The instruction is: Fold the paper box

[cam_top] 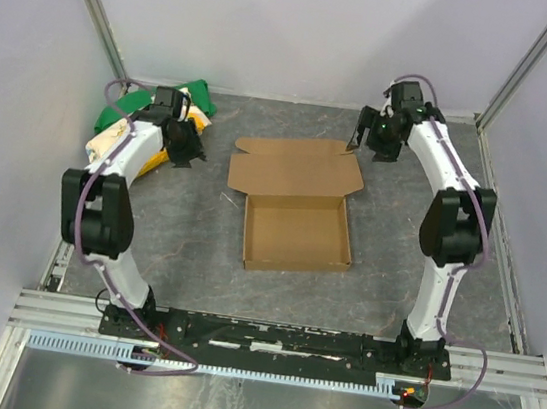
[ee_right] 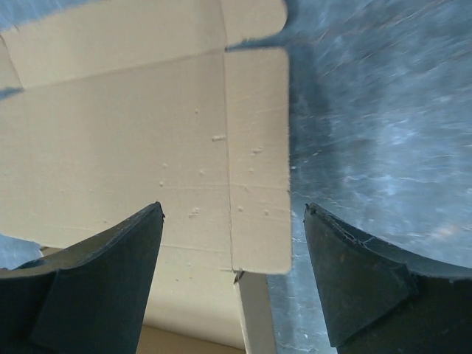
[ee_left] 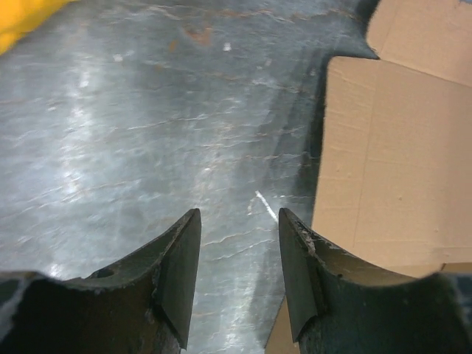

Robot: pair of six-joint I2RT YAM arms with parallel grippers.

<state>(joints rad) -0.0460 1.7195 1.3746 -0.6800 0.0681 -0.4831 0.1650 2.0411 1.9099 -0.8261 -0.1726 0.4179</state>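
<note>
Toward the table's far edge, left gripper (ee_left: 239, 212) and right gripper (ee_right: 232, 208) flank the paper box (cam_top: 298, 233), empty jaws parted for folding

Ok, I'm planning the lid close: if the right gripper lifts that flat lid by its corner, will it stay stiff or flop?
The lid looks like thin corrugated board with creases, so it probably stays flat and hinges at its fold. The paper box is empty and shallow, likely light, so it may slide on the smooth table.
</note>
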